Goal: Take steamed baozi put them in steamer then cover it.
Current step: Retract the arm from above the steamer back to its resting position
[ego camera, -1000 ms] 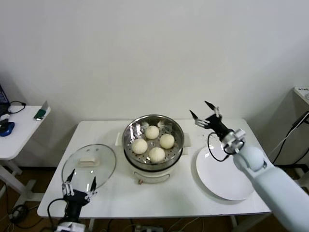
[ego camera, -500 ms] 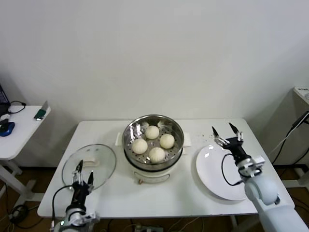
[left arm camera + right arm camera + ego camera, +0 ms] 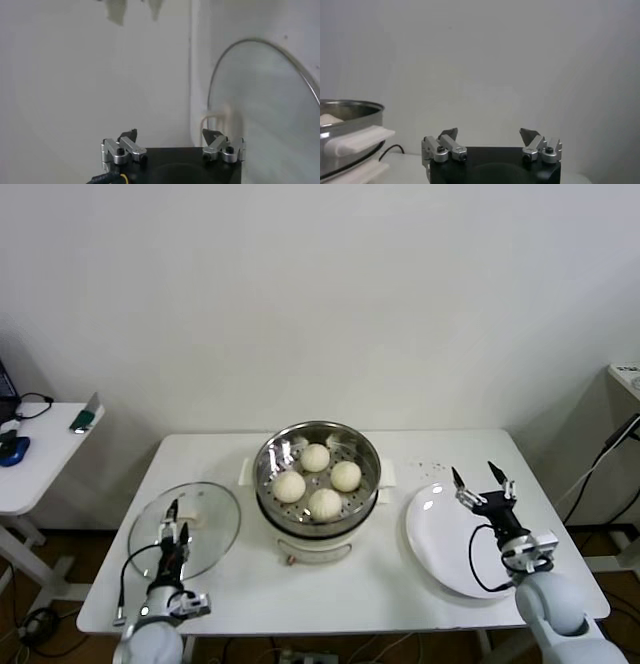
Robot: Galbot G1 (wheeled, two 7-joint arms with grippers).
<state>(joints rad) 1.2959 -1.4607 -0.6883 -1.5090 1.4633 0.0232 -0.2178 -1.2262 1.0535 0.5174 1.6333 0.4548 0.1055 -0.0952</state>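
4 baozi (image 3: 316, 478) in steamer (image 3: 318, 446), cover (image 3: 185, 527) on table; L end effector (image 3: 173, 520) & R end effector (image 3: 481, 482) both open, empty.

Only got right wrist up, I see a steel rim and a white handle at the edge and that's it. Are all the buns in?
Observer: Yes, four baozi sit in the steamer; the white plate is bare.
Operator: Lid on?
Observer: No. The glass cover lies flat on the table, on the robot's left of the steamer.
Operator: Where's the left gripper?
Observer: The left gripper is open over the cover's near edge, holding nothing. The right gripper is open above the plate.
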